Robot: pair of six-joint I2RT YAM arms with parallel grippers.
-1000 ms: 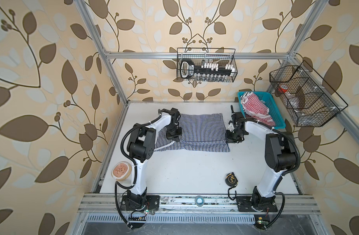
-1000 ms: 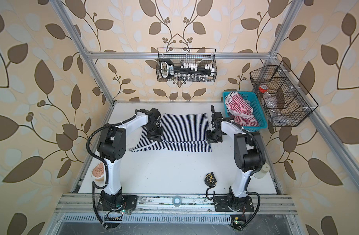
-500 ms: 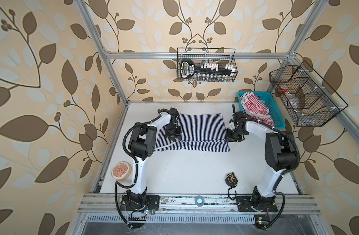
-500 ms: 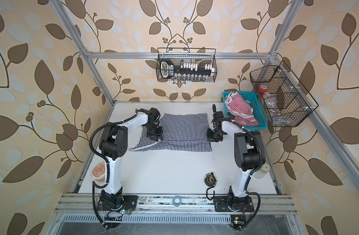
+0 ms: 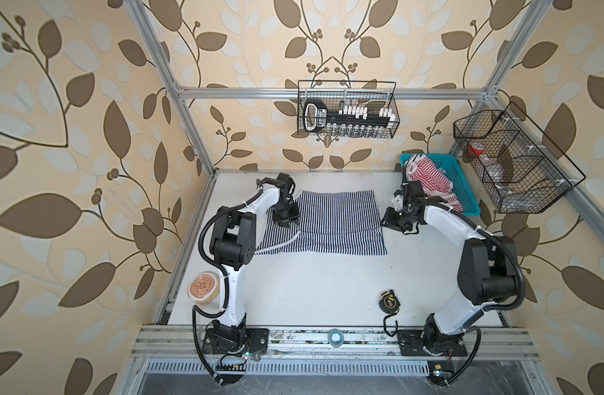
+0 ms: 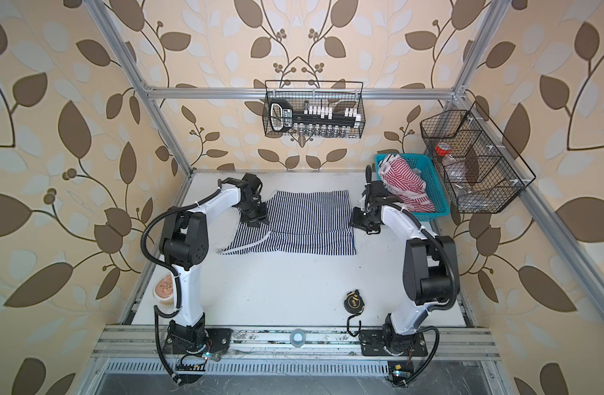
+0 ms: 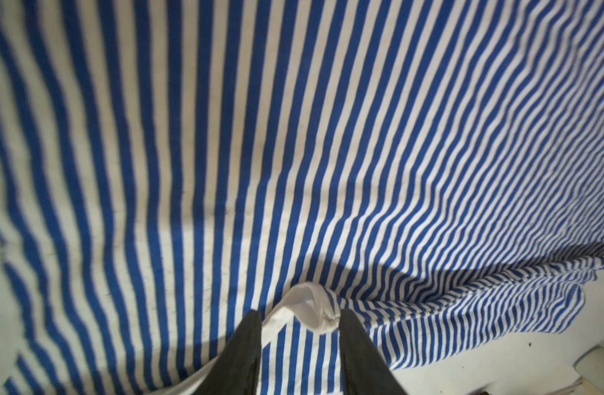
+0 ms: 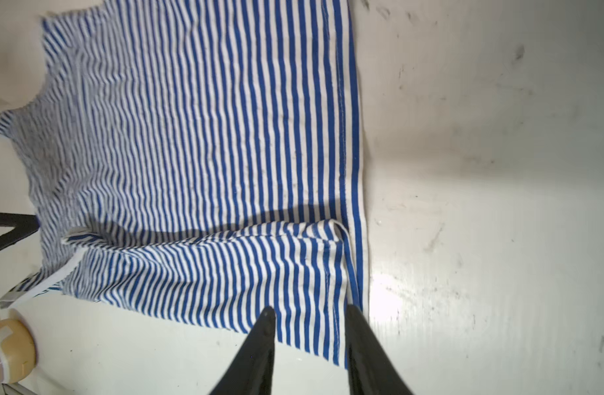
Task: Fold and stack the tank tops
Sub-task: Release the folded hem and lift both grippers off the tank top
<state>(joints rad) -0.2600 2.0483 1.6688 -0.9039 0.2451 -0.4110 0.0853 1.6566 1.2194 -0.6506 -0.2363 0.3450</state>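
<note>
the left tool [image 7: 300, 318] is seen spread, a bunch of white trim [image 7: 311, 307] lying loose between its fingers [image 7: 246, 342] rather than pinched. the right tool [image 8: 311, 313] is likewise spread, just over the hem corner of the navy-and-white tank top [image 5: 335, 219], which is laid flat at the back of the counter [image 5: 311, 290] with one layer folded over another. the red-and-white tank top [image 5: 430, 178] is left crumpled in the blue basket [image 5: 466, 191]. if a tool is lifted while cloth clings to a finger, the fold could be dragged open or skewed.
</note>
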